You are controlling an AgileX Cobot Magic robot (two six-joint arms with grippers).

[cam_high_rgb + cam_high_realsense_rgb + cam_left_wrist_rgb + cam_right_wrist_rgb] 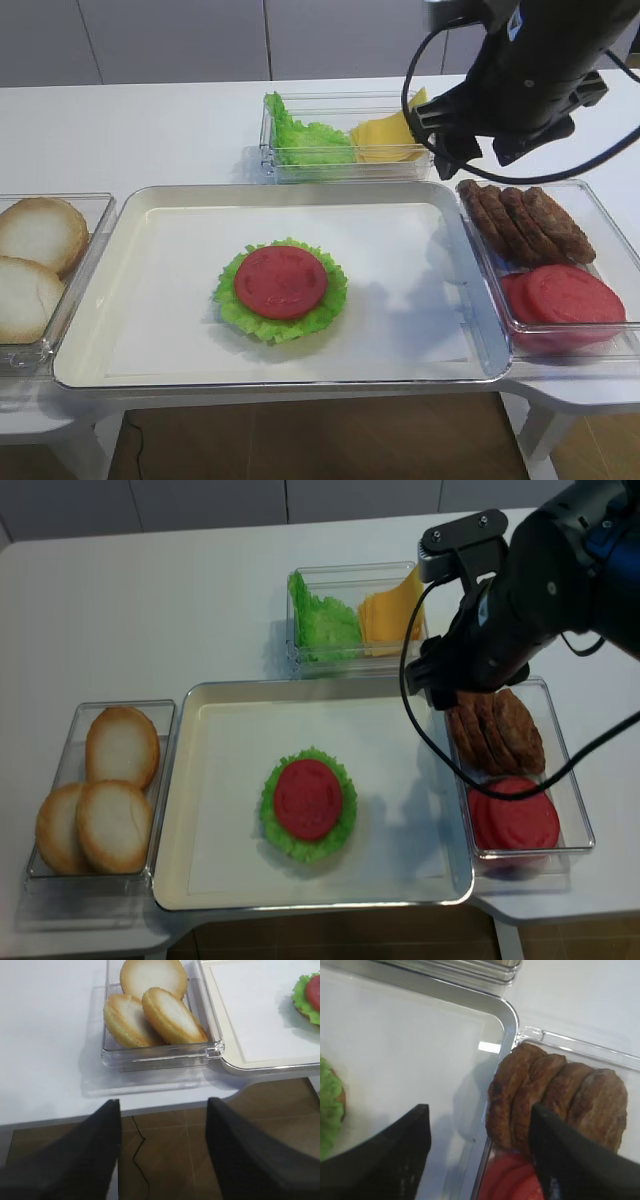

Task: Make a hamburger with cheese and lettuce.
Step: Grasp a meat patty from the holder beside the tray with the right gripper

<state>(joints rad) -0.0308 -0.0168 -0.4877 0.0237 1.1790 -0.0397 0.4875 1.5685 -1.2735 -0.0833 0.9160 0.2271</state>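
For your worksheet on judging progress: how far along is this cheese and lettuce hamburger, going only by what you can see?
Done: a lettuce leaf topped with a tomato slice sits on the tray. In hand: the open, empty right gripper hovers at the far end of the meat patties in their side container. Left: patty, cheese from the back container, and a top bun. The left gripper is open, idle.
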